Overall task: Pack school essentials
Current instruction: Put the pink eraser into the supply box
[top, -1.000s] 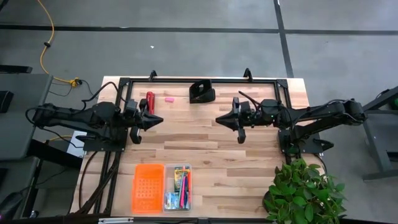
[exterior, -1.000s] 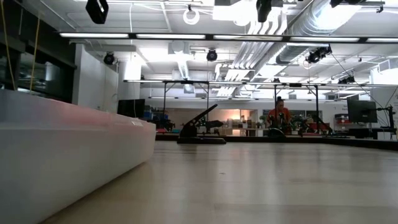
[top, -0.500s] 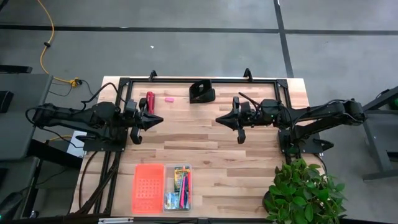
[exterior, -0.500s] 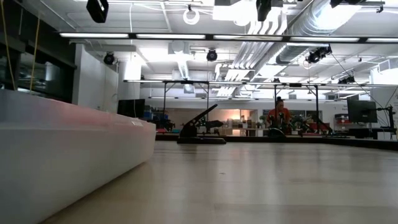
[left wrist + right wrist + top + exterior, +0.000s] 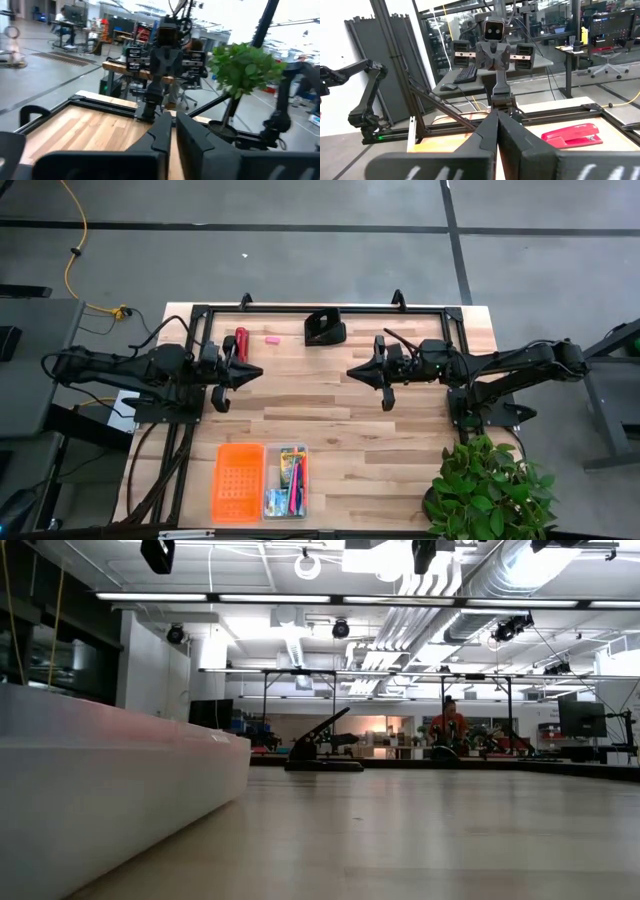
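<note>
Nearest the table's front edge: clear case already loaded with crayon box, pens and a small box; orange lid just beside it, not yet on. Mid-table: left gripper and right gripper facing each other, well apart, fingers pressed together on both, empty. Farther back: red stapler, tiny pink eraser, black block. Likely risks: eraser overlooked or slipping from a pinch because so small; stapler grabbed by mistake, lying near it; lid set on askew.
</note>
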{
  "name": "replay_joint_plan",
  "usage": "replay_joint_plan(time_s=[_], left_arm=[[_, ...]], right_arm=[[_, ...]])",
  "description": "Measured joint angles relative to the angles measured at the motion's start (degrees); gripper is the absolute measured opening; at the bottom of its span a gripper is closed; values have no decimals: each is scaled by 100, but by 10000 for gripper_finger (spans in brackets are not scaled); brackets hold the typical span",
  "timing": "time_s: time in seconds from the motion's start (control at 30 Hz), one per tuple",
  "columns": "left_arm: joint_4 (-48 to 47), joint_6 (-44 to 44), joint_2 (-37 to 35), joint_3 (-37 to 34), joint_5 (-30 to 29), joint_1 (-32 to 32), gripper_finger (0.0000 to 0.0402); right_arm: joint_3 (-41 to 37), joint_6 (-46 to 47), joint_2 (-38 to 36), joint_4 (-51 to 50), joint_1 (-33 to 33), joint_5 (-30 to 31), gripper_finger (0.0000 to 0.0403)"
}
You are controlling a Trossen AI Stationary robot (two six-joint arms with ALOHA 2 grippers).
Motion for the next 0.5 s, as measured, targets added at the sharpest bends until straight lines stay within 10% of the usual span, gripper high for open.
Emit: replay_joint_plan(time_s=[0.3, 0.5], left_arm=[[-957, -57, 781, 714, -1008, 311, 144], [-2593, -698, 1822, 1758, -1361, 1623, 222]], right_arm=[[0, 20, 0, 0, 0, 12, 0], [0, 157, 0, -2, 0, 31, 0]])
